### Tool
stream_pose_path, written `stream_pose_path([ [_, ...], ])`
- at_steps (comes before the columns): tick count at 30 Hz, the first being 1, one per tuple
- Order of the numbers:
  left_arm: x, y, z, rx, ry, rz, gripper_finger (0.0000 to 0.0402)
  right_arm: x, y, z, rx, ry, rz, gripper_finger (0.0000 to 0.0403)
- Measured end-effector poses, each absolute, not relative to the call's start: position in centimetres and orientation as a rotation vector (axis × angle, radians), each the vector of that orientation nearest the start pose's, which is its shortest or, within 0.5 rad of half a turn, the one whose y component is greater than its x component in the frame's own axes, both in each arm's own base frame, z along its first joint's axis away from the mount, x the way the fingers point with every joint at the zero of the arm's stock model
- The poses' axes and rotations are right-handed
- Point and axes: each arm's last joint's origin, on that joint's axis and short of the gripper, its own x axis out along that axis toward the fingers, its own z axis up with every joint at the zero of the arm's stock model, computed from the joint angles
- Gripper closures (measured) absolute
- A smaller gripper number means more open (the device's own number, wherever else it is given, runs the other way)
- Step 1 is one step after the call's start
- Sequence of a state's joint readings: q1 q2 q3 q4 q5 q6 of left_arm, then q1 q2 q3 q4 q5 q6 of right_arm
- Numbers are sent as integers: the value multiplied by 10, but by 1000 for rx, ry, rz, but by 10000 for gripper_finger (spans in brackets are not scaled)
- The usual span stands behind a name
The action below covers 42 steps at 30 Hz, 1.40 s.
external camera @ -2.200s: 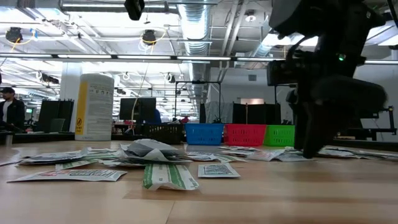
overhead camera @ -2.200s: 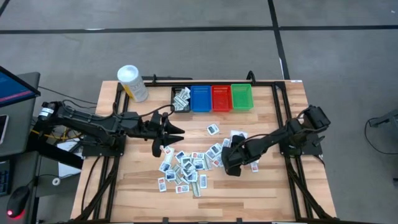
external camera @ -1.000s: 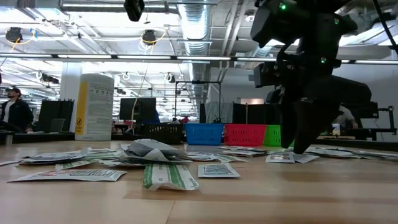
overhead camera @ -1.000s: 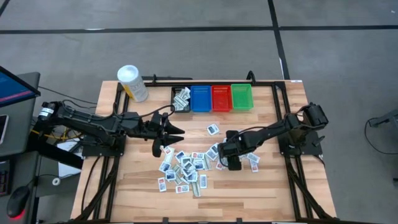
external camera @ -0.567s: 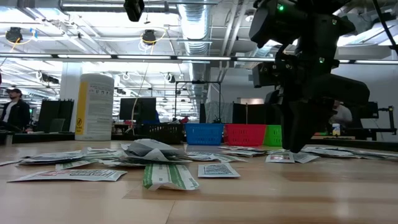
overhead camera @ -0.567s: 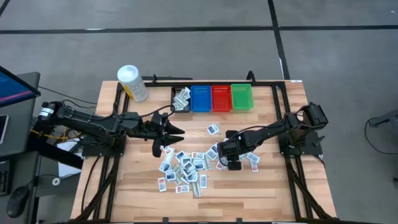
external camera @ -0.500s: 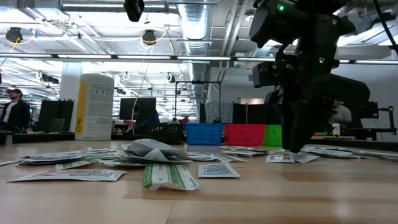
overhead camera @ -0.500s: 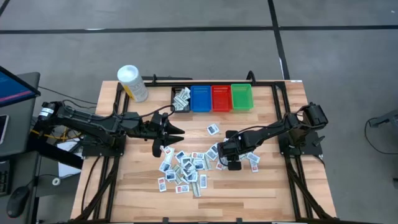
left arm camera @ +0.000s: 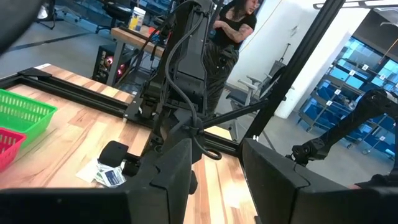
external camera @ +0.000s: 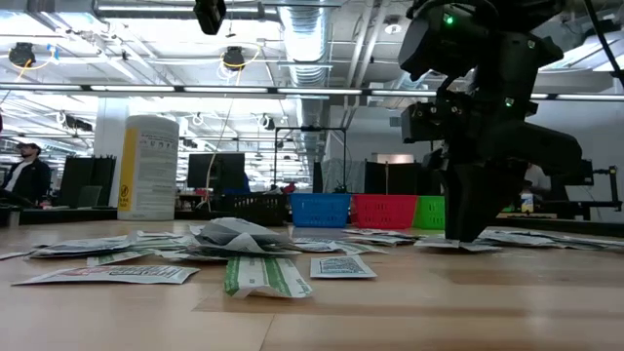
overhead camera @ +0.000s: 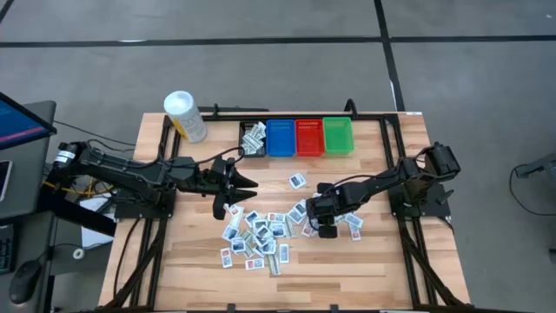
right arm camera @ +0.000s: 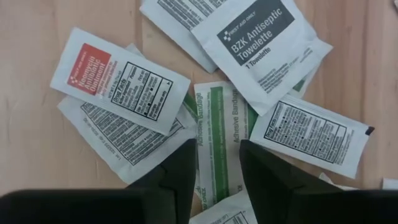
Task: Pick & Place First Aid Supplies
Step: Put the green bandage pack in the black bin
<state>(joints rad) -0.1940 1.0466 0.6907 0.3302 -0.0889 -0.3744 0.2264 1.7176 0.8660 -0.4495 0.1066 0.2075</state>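
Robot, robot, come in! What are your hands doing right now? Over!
Right gripper down on the packet pile, fingers straddling a green-striped bandage packet. Left gripper waiting, fingers apart, empty. Other packets overlap the bandage.

My arms: two, dark matte black, jointed in boxy segments. Left arm (overhead camera: 130, 176): long slender links, black cabling looped beside the wrist, a small pale round fitting near its base. Right arm (overhead camera: 382, 185): same finish, blocky housing at the shoulder end. In the low view, a small green indicator light (external camera: 448, 19) glows on my upper housing. Fingers (left arm camera: 165, 174): two per gripper, flat, angular, black plastic with bevelled edges. A thick black cable bundle runs down an arm in my left wrist view.
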Motion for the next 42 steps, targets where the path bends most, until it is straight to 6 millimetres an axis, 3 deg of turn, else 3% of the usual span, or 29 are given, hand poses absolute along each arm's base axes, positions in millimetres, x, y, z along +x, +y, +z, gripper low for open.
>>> stream_pose_path([
  [5,231,-43,300,-370,46,-99,256,284,62,126,-6,1284,-63,308],
  [15,231,-43,300,-370,46,-99,256,287,63,127,37,1240,-80,394],
  [22,231,-43,300,-370,46,-99,256,295,65,138,46,1263,-79,393],
  [33,231,-43,300,-370,47,-102,256,321,72,178,67,1177,-30,401],
  [38,231,-44,300,-366,53,-141,256,339,76,208,80,1066,-5,400],
  [42,231,-44,300,-312,50,-148,256,356,81,244,84,911,75,401],
])
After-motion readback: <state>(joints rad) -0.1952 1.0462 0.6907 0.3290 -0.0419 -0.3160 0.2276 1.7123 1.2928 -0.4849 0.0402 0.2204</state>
